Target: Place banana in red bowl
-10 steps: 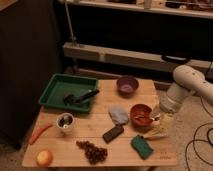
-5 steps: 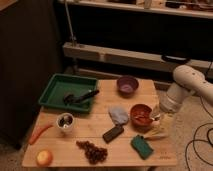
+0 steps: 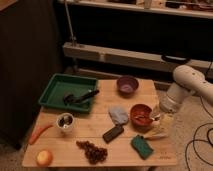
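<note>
On the pale wooden table (image 3: 102, 116), the small round reddish-orange bowl with a darker inside (image 3: 139, 106) sits at about 3 o'clock from the table's middle. The pale yellow curved banana (image 3: 156, 133) lies just beside the bowl, at its 4 o'clock and near the table's right edge. The white robot arm (image 3: 192, 82) reaches in from 2 o'clock. Its gripper (image 3: 161, 119) hangs right over the banana, at the bowl's 3 o'clock; I cannot tell whether it grasps the fruit or stands free of it. A round purple bowl (image 3: 127, 84) sits at 12 o'clock of the red one, and a crumpled grey-blue cloth (image 3: 119, 115) is just beside it at 9 o'clock. A green rectangular plastic tray (image 3: 56, 86) is at the table's 10 o'clock, an orange carrot (image 3: 39, 133) at 8 o'clock and a green sponge (image 3: 142, 146) at 5 o'clock.
</note>
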Robot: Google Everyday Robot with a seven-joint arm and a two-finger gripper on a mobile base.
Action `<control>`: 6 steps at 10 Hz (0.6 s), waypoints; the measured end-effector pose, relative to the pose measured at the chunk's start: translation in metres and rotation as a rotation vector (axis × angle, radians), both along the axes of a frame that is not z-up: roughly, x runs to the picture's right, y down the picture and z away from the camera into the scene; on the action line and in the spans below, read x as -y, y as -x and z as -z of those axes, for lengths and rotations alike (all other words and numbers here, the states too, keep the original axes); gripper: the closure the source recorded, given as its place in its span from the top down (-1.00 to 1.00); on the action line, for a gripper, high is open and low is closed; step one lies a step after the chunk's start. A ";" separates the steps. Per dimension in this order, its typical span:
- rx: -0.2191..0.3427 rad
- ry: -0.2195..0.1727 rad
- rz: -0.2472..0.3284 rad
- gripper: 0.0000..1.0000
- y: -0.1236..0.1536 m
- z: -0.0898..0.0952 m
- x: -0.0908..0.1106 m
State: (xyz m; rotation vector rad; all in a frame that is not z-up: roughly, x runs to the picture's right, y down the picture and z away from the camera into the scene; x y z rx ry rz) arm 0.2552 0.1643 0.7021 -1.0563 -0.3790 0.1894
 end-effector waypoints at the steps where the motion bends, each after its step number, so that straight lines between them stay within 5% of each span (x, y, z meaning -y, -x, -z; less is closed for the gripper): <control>1: 0.000 0.000 0.000 0.26 0.000 0.000 0.000; 3: -0.011 -0.006 0.006 0.26 0.000 0.001 -0.001; 6: -0.056 -0.083 0.003 0.26 0.002 0.016 -0.024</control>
